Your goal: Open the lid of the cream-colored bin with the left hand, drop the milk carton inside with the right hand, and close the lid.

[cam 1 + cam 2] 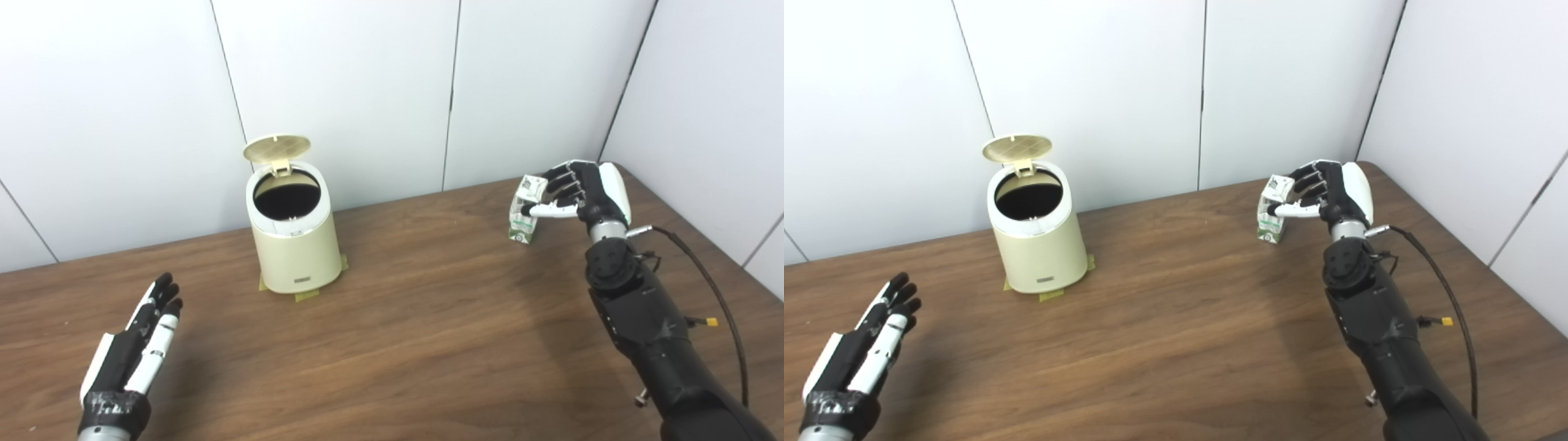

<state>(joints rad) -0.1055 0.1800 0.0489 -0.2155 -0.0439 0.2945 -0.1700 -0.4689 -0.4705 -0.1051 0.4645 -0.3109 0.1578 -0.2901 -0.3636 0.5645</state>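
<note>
With the lid (276,147) already tipped up behind the dark mouth of the cream-colored bin (295,245), the step in hand reads as the pick-up of the milk carton (524,211); carton upright on the table (429,318), far right, well apart from the bin; right hand (582,191) wrapped around it, fingers closing on its upper part; left hand (138,349) released, fingers spread, near left; next: lift, carry over the opening, let go

You're looking at bare table (429,318) stretching open right of the bin (297,245); its lid (277,147) is standing upright behind the mouth, leaving the opening unobstructed from above.
</note>
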